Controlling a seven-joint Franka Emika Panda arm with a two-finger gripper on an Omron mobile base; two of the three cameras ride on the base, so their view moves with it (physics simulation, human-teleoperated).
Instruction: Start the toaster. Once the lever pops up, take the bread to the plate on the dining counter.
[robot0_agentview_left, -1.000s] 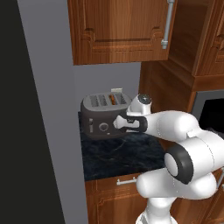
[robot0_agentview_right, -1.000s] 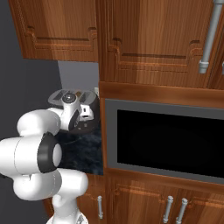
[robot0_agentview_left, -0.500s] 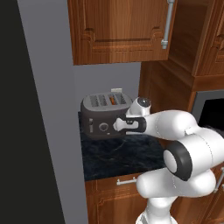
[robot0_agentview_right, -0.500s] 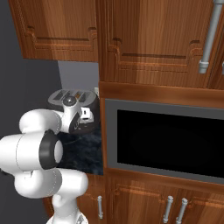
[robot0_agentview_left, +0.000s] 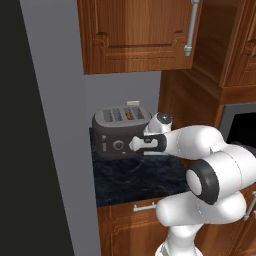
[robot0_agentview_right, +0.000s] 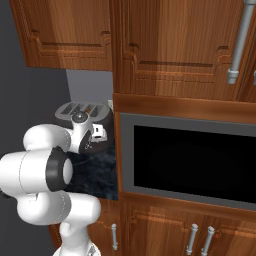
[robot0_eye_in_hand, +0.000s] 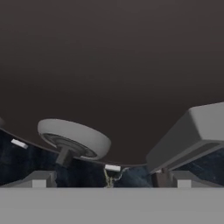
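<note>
**A:** Where does the job stand?

**B:** At the very first step, by the look of it. The toaster (robot0_agentview_left: 121, 133) sits on a small dark marble counter (robot0_agentview_left: 135, 180) in the corner under the wooden wall cabinets (robot0_agentview_left: 135, 35), and the arm has its gripper (robot0_agentview_left: 136, 145) up against the toaster's front face, near the knobs.

**A:** Are the fingers holding anything?

**B:** No. They are spread wide and empty. In the hand view the toaster's dark front (robot0_eye_in_hand: 109, 65) is very close, with a round knob (robot0_eye_in_hand: 73, 139) to one side and a grey block (robot0_eye_in_hand: 192, 135) to the other, which may be the lever.

**A:** Is the lever down?

**B:** It cannot be told from these pictures. It seems the pressing is in hand or about to be, so the toaster probably isn't started yet.

**A:** And the bread?

**B:** An orange-brown sliver (robot0_agentview_left: 129, 114) shows in one of the slots on top of the toaster, which is likely the slice, sunk low. It has not been lifted out.

**A:** So what is left?

**B:** Nearly all of it: pushing the lever, waiting for it to pop up, pulling the slice out, then driving it over to the plate on the dining counter.
</note>
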